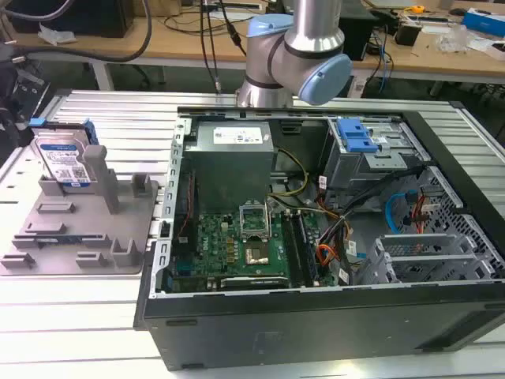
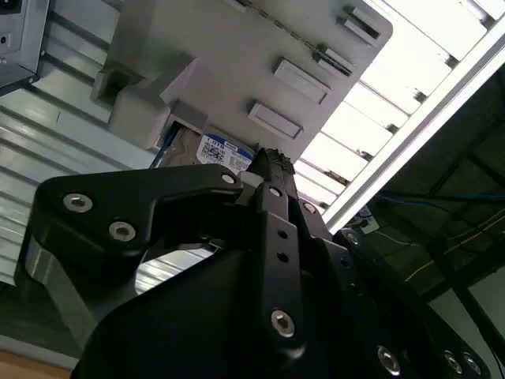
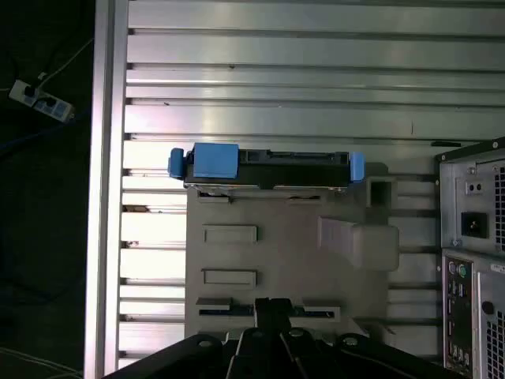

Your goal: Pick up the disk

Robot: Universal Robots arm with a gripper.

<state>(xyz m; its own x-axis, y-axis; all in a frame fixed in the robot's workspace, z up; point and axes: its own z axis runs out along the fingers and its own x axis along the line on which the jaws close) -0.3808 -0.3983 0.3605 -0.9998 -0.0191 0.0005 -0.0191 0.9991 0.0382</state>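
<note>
the gripper (image 3: 272, 308) sits closest to you in the first wrist view, a black body hanging over the edge of the grey fixture (image 3: 276, 253); in the second wrist view the gripper (image 2: 268, 162) points toward the same fixture (image 2: 237, 55); i cannot tell from either view whether it is open or closed, so record that as undetermined; it is apart from the disk.

past the gripper, note the fixture's raised blocks and slots; at its far edge in the first wrist view stands the disk (image 3: 268, 167), seen edge-on, with blue rails and a blue tab (image 3: 215, 160) on one end; in the second wrist view the label of the disk (image 2: 225, 151) peeks out beside a grey block.

in the exterior view the disk (image 1: 65, 162) stands on edge at the back of the fixture (image 1: 79, 229), on the exterior view's left, label facing the camera, just behind a tall grey post (image 1: 101, 174); the fixture rests on the slatted metal table (image 1: 79, 316).

to the exterior view's right of the fixture lies the open computer case (image 1: 316, 316), with the motherboard (image 1: 245, 245) inside, the power supply (image 1: 233, 150) further back, and the blue-handled drive bay (image 1: 359, 138) beside it; behind the case rises the arm (image 1: 296, 47); beyond that, wooden benches (image 1: 158, 43) with cables.
</note>
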